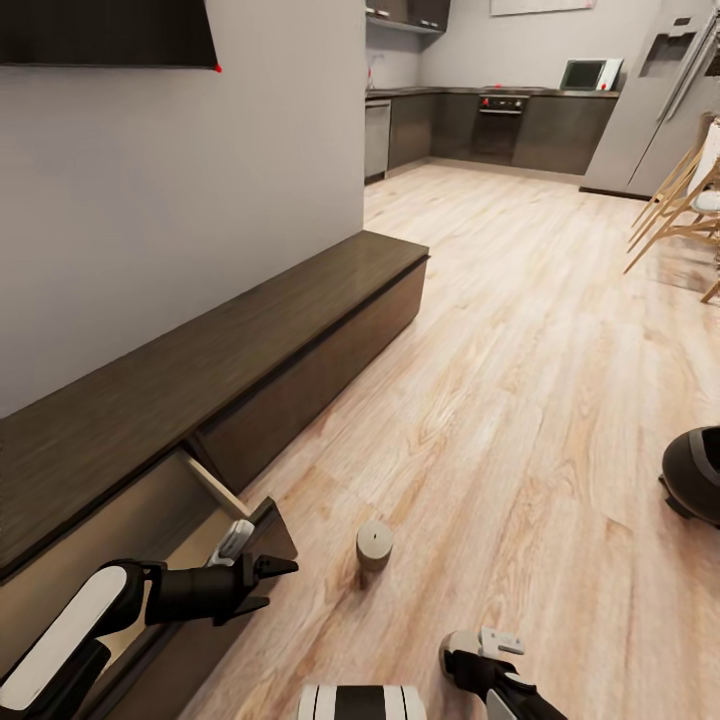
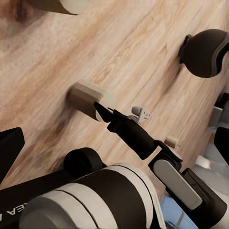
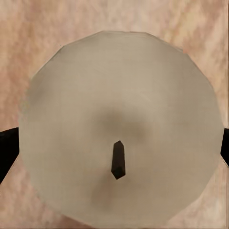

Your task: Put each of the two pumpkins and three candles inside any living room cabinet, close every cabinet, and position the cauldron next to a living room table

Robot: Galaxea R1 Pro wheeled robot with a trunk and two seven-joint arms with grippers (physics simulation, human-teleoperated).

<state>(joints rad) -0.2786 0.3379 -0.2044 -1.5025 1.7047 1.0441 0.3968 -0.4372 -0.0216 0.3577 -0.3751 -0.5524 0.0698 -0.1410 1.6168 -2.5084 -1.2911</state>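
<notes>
The cabinet runs along the left wall, and its nearest drawer stands pulled out, showing pale wood. My left gripper hovers open just beyond the drawer front, pointing at a candle upright on the floor. In the left wrist view that candle is cut by the top frame edge, and another candle lies in mid-view at my right gripper. My right gripper hangs low near the robot's front. Its wrist view looks straight down on a candle with a finger touching each side. The cauldron sits on the floor at right. The pumpkins are out of view.
A dark screen hangs on the wall above the cabinet. Wooden chairs stand at the far right, with kitchen cupboards and a fridge beyond. Open wood floor lies between cabinet and cauldron.
</notes>
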